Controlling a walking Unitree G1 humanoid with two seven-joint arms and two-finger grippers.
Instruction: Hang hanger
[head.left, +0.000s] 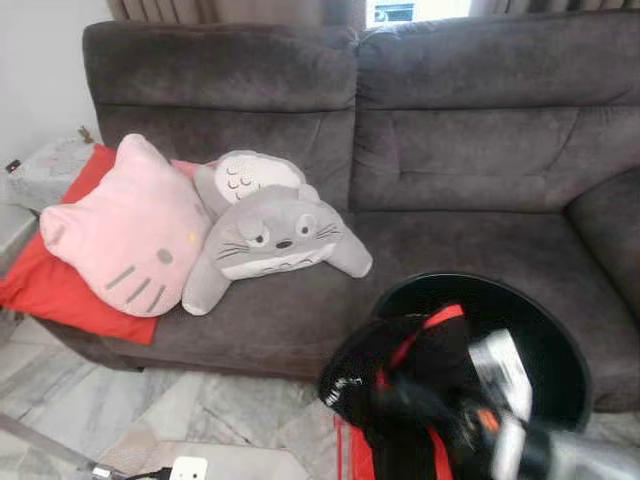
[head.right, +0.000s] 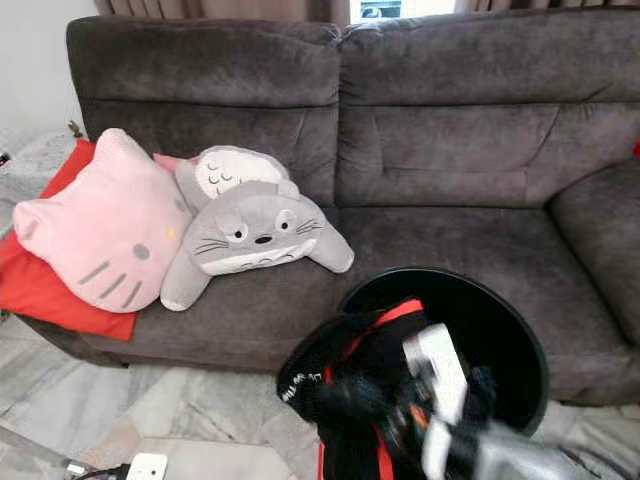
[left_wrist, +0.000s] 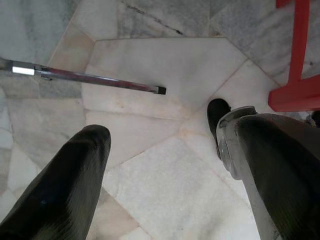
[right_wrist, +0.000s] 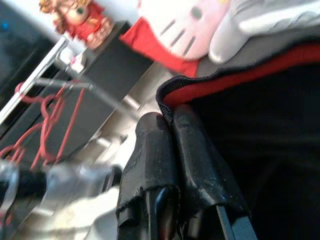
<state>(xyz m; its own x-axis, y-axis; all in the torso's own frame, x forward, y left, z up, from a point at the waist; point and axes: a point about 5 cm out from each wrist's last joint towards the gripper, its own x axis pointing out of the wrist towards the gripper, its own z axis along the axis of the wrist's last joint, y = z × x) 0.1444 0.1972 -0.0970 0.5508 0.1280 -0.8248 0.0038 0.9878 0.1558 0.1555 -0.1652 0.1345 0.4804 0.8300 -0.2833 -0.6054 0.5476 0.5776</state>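
Note:
My right gripper (head.left: 470, 412) is low in front of the sofa, blurred, and shut on a black garment with red trim (head.left: 400, 368). In the right wrist view its two black fingers (right_wrist: 165, 145) are pressed together on the garment's red-lined edge (right_wrist: 235, 80). The garment hangs at the near rim of a round black basket (head.left: 545, 320). Over the marble floor, my left gripper (left_wrist: 162, 130) is open with nothing between its fingers. A thin grey metal rod with red hangers (right_wrist: 75, 82) appears beyond the right fingers; I cannot tell what it is.
A dark grey sofa (head.left: 450, 130) holds a pink cat cushion (head.left: 125, 235), a grey plush (head.left: 275, 240) and a red cushion (head.left: 60, 290). A white socket block (head.left: 188, 468) lies on the floor. A metal bar (left_wrist: 90, 78) and a red frame (left_wrist: 297, 75) are near the left gripper.

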